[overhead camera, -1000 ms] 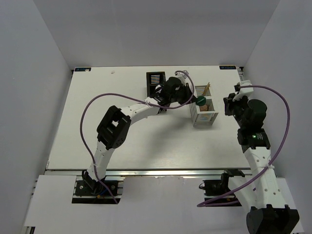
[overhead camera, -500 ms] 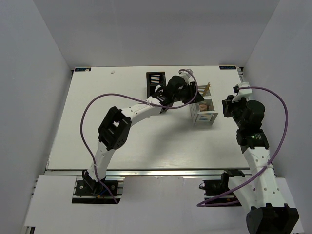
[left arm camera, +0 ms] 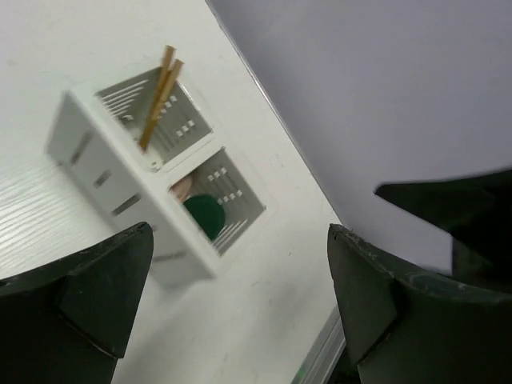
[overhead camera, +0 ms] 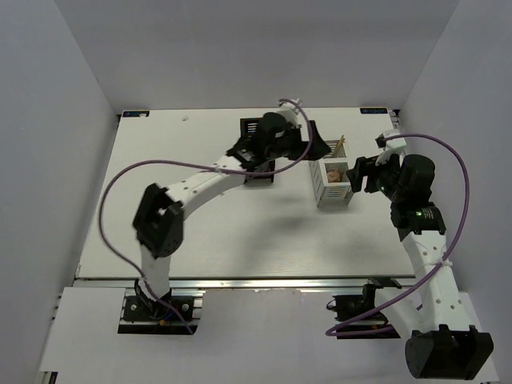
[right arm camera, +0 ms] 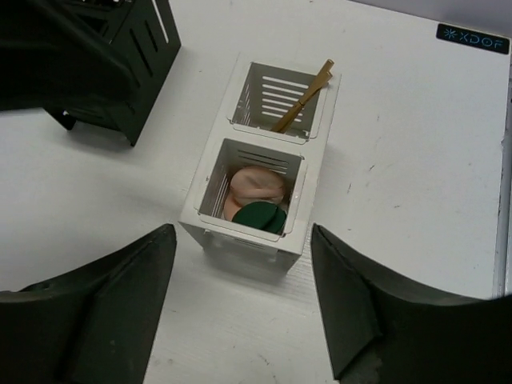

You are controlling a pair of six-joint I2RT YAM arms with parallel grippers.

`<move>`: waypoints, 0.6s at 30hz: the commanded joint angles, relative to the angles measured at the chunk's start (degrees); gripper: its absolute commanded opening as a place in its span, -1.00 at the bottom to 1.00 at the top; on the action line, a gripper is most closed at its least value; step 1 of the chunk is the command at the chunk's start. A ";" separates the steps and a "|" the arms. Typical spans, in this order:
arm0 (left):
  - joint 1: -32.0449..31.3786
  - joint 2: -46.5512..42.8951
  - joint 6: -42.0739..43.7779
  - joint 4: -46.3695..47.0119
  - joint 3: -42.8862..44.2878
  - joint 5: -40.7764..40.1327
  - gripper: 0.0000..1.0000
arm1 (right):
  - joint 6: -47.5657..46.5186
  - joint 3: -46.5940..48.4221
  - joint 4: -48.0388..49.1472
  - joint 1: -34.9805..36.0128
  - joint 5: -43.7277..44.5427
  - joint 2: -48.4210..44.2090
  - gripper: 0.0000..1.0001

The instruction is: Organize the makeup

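Note:
The makeup in view sits in the white slotted organizer (right arm camera: 210,186) (overhead camera: 326,194). Two tan sticks (right arm camera: 302,98) (left arm camera: 158,96) lean in its far compartment. Peach puffs (right arm camera: 258,186) and dark green discs (right arm camera: 261,217) (left arm camera: 205,214) fill its near one. My left gripper (left arm camera: 240,304) (overhead camera: 312,150) hangs open above and left of the white organizer, with nothing between its fingers. My right gripper (right arm camera: 242,248) (overhead camera: 354,176) is open too, close to the organizer's right side and above it, empty.
A black slotted organizer (right arm camera: 140,76) (overhead camera: 251,126) stands left of the white one, largely covered by my left arm in the top view. The table's right edge (right arm camera: 502,200) runs near the white organizer. Grey walls enclose the table.
My left gripper opened, leaving a green disc in the near compartment, and drew back up and left. My right gripper opened and moved left toward the white organizer.

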 commanded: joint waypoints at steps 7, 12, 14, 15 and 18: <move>7.87 -37.93 3.49 1.71 -28.96 -8.81 0.96 | 5.77 12.86 -14.03 -0.31 0.49 5.49 0.79; 9.55 -49.83 4.02 -2.59 -39.00 -15.76 0.96 | 9.47 21.21 -19.33 -0.31 3.40 11.82 0.79; 9.72 -54.65 4.45 -4.08 -41.28 -18.92 0.96 | 9.47 21.58 -18.72 -0.31 3.49 12.18 0.79; 9.81 -56.07 4.80 -4.62 -41.81 -19.72 0.96 | 9.56 21.49 -18.37 -0.31 3.23 12.18 0.79; 10.42 -60.12 5.86 -7.16 -42.78 -21.04 0.96 | 10.00 21.40 -17.58 -0.31 2.87 12.18 0.79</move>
